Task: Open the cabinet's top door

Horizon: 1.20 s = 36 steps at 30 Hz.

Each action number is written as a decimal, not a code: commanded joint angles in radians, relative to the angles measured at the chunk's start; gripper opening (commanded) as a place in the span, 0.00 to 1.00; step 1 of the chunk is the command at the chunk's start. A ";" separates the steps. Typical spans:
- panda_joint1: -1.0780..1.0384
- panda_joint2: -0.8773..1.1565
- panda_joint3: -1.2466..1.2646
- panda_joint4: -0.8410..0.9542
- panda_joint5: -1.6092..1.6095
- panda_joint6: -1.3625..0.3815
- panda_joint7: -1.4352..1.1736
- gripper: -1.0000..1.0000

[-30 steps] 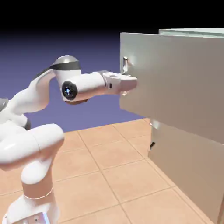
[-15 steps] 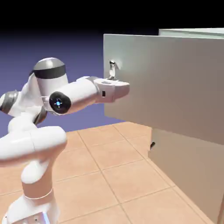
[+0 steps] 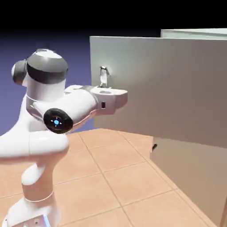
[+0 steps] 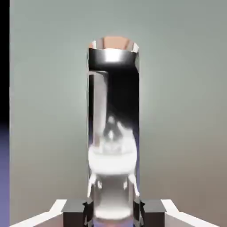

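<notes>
The cabinet (image 3: pixel 190 177) stands at the exterior view's right. Its top door (image 3: pixel 168 88), a large pale grey panel, is swung well out from the cabinet body toward the left. A small shiny metal handle (image 3: pixel 103 76) sits near the door's free edge. My gripper (image 3: pixel 106 88) is at that handle, the white hand just beneath it. In the hand view the handle (image 4: pixel 113 133) fills the middle as a tall chrome bar, and my gripper (image 4: pixel 114 212) is shut on its lower end, with a grey fingertip (image 4: pixel 75 207) pressed to either side.
The lower panel (image 3: pixel 195 168) stays flush with the cabinet. A tan tiled floor (image 3: pixel 111 177) lies below. My arm's elbow and base (image 3: pixel 40 146) fill the exterior view's left.
The top door has swung farther out toward the exterior view's left. My hand moved left with the handle, and the arm folded back toward its base.
</notes>
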 commanded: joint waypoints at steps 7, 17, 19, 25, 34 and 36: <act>-0.030 -0.254 -0.003 0.161 -0.241 -0.038 -0.215 0.00; -0.013 -0.616 0.000 0.439 -0.519 -0.048 -0.417 0.00; -0.006 -0.689 0.003 0.503 -0.565 -0.053 -0.443 0.00; 0.015 -0.905 0.018 0.713 -0.684 -0.079 -0.490 0.00; 0.052 -1.196 0.052 1.040 -0.795 -0.148 -0.483 0.00; 0.062 -1.256 0.061 1.112 -0.810 -0.167 -0.471 0.00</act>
